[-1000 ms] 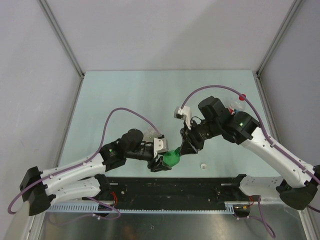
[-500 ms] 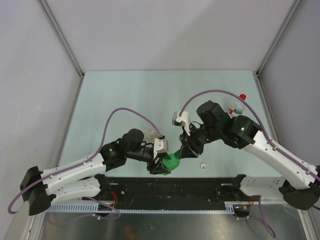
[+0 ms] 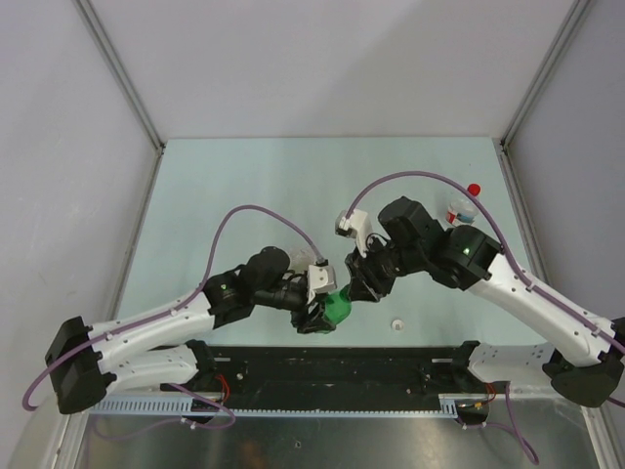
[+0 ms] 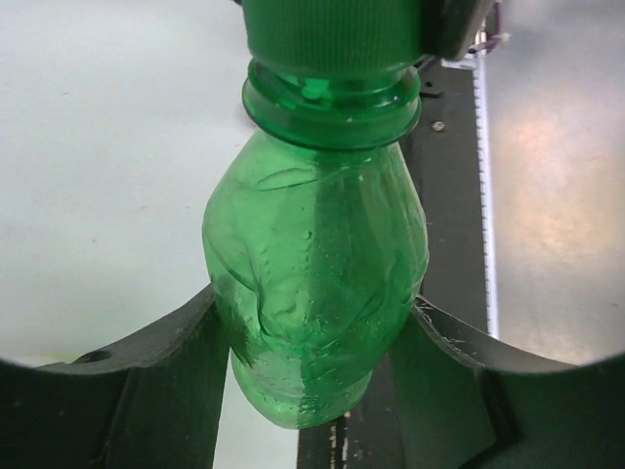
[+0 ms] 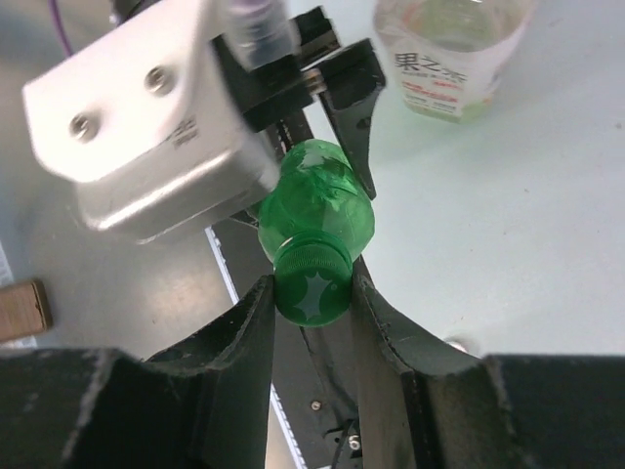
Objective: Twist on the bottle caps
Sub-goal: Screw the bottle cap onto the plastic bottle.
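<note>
The right jaws pinch the green cap [image 5: 312, 283], which sits on the neck of the green bottle [image 4: 317, 293]. The left jaws squeeze the bottle's body, probably so it can't spin while the cap turns. The white cap [image 3: 397, 323] lies on the table [image 3: 244, 186] nearby. A clear bottle [image 5: 444, 59] stands behind, not in the way.

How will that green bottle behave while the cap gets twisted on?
Likely light: the green bottle looks empty. Its thin dented wall will probably flex and may slip under torque. The ribbed green cap should grip well.
</note>
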